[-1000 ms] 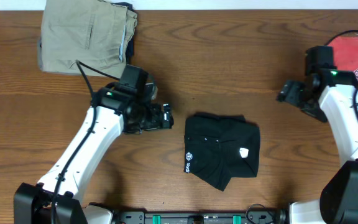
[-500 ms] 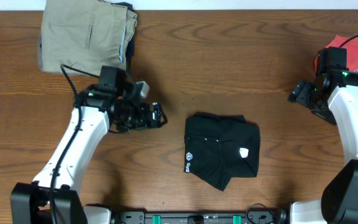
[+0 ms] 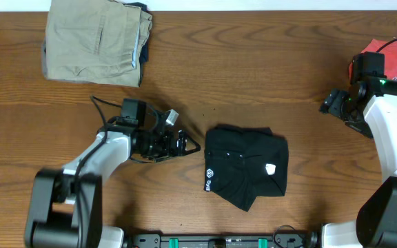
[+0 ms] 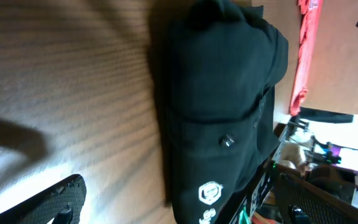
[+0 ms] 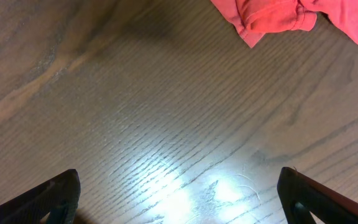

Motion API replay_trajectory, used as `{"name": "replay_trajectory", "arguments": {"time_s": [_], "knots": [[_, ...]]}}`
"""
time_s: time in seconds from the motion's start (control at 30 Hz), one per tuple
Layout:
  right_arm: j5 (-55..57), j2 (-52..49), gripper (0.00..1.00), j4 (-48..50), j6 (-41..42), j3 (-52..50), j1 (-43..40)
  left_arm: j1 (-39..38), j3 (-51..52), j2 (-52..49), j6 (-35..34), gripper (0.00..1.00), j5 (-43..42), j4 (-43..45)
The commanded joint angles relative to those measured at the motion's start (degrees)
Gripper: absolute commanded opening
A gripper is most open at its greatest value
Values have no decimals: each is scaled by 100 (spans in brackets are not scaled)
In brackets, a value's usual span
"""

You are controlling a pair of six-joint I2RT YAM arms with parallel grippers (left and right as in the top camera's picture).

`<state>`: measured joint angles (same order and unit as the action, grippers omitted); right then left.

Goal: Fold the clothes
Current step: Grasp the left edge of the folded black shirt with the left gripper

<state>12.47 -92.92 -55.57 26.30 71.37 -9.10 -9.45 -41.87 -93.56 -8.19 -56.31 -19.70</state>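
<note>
Left hand (image 3: pixel 187 144) has swung in just left of the black shirt (image 3: pixel 247 167), which lies folded compact on the worktop (image 3: pixel 253 69); both it and right hand (image 3: pixel 329 104) gape empty, so folding looks done.

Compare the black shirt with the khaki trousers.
The black shirt is dark with small white logo marks; the khaki trousers are plain tan. The shirt lies midway across the wooden table; the trousers sit at its far left corner. The trousers make the larger bundle. Both lie folded on it.
</note>
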Motion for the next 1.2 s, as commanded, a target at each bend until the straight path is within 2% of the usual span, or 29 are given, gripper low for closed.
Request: {"name": "replay_trajectory", "arguments": {"time_s": [0.0,0.23,0.53,0.7,1.03,1.17], "knots": [[103,72,99,7,-22,44,-22,-129,28,-417,-260,98,-581,258],[103,72,99,7,-22,44,-22,-610,31,-1054,-420,98,-629,588],[103,72,99,7,-22,44,-22,-1069,31,-1093,-551,98,-592,1045],[103,72,99,7,-22,44,-22,-1088,31,-1093,-1283,98,4,1394],[103,72,99,7,-22,44,-22,-1224,31,-1093,-1578,98,376,1617],[103,72,99,7,-22,44,-22,-1401,31,-1093,-1908,98,737,1644]]}}
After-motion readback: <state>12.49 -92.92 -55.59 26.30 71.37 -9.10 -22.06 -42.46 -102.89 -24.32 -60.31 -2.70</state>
